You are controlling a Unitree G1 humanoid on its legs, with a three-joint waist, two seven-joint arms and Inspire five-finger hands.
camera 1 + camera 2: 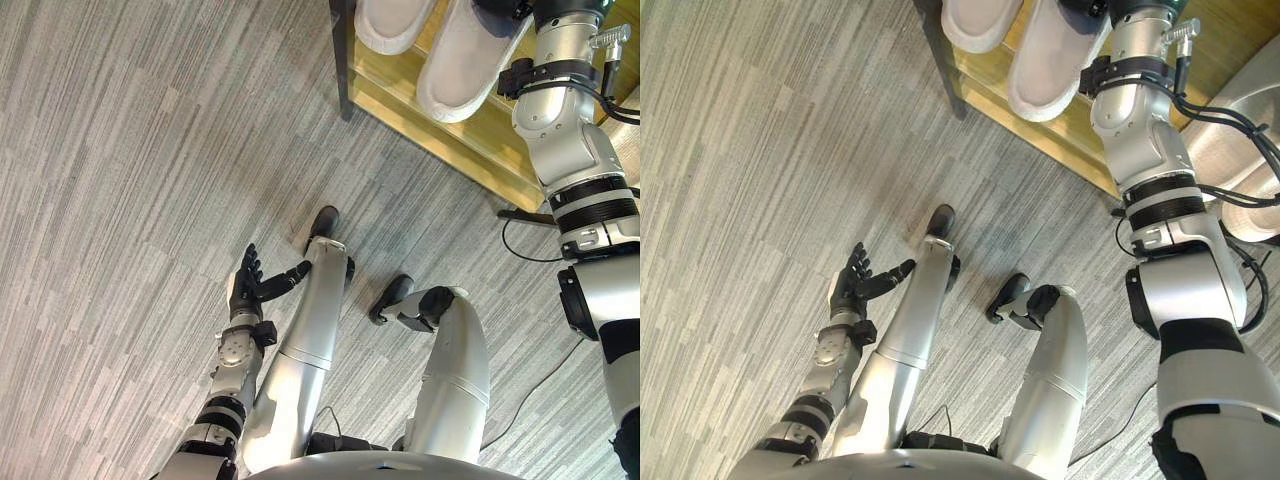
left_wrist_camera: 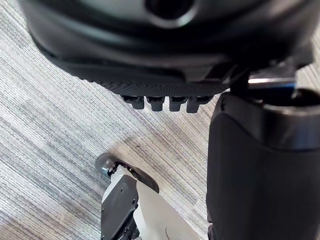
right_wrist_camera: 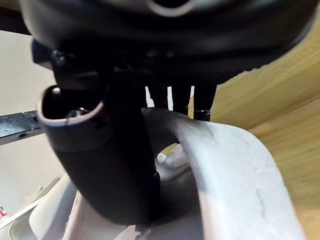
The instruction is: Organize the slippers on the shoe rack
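Looks nearly done from where I'm standing. Both slippers are up on the shoe rack [image 1: 440,130], side by side on the wooden shelf. One white slipper [image 1: 390,25] sits there untouched. The right hand [image 3: 100,165] is clamped on the second slipper [image 1: 465,65], thumb hooked under its strap and fingers on the far side. The left hand [image 1: 245,285] hangs low over the floor [image 1: 120,200], fingers loose and empty. I'd guess all that's left is letting go and maybe squaring up the pair.
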